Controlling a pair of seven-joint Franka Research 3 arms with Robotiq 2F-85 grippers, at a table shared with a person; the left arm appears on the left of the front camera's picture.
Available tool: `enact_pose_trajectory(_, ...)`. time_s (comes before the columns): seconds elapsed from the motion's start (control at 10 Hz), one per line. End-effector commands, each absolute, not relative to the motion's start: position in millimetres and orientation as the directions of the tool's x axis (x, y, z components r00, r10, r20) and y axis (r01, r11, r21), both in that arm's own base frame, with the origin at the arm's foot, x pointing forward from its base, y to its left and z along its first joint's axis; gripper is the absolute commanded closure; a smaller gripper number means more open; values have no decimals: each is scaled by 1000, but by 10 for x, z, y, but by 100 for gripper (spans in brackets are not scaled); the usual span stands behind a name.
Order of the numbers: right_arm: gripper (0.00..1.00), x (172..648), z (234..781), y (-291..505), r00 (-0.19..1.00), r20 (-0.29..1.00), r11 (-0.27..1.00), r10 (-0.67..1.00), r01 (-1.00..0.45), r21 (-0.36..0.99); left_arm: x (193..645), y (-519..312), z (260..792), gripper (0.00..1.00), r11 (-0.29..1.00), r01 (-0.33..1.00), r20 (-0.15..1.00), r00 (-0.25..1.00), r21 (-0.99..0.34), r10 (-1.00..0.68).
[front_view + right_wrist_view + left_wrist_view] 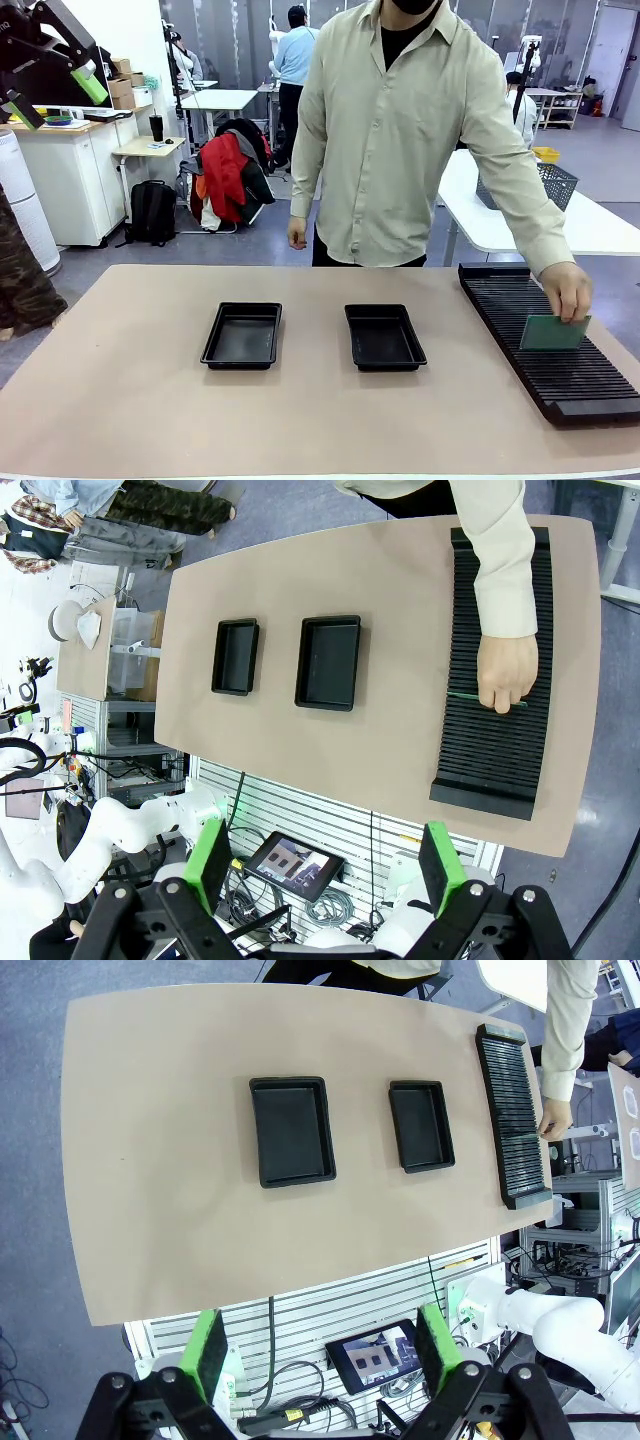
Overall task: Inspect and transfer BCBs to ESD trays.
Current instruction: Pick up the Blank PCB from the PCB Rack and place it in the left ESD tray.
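Note:
Two empty black ESD trays lie side by side mid-table: the left tray (pixel 242 336) (pixel 292 1132) (pixel 329 663) and the right tray (pixel 384 337) (pixel 421 1126) (pixel 235 657). A person's hand (pixel 567 290) (pixel 508 670) holds one green BCB (pixel 553 333) upright in the black slotted rack (pixel 560 350); from above it is a thin green line (pixel 462 695). My left gripper (pixel 55 98) (pixel 320 1350) hangs high above the table's left side, open and empty. Also open and empty, my right gripper (pixel 325 865) is high above the table's near edge.
The ribbed rack (pixel 512 1115) (pixel 500 740) runs along the table's right edge. The person stands at the far side, one arm reaching over the rack. Behind is a white table with a wire basket (pixel 555 185). Bare tabletop surrounds the trays.

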State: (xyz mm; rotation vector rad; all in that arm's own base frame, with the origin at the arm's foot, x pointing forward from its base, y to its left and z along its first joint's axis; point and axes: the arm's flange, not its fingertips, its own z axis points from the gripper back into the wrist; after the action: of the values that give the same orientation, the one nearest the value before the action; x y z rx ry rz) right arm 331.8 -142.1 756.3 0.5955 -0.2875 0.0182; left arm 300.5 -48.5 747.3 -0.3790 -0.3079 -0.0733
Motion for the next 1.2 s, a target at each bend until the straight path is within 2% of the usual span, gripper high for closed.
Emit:
enact_pose_trajectory(0.0, 0, 3310, 7567, -1420, 959, 274, 829, -65, -101, 550, 3009, -485, 7471, 0, 927, 126, 310, 951, -354, -11)
enact_pose_trajectory(1.1, 0, 3310, 7567, -1420, 959, 274, 829, -65, -101, 550, 3009, -485, 7471, 0, 927, 126, 310, 951, -354, -11)
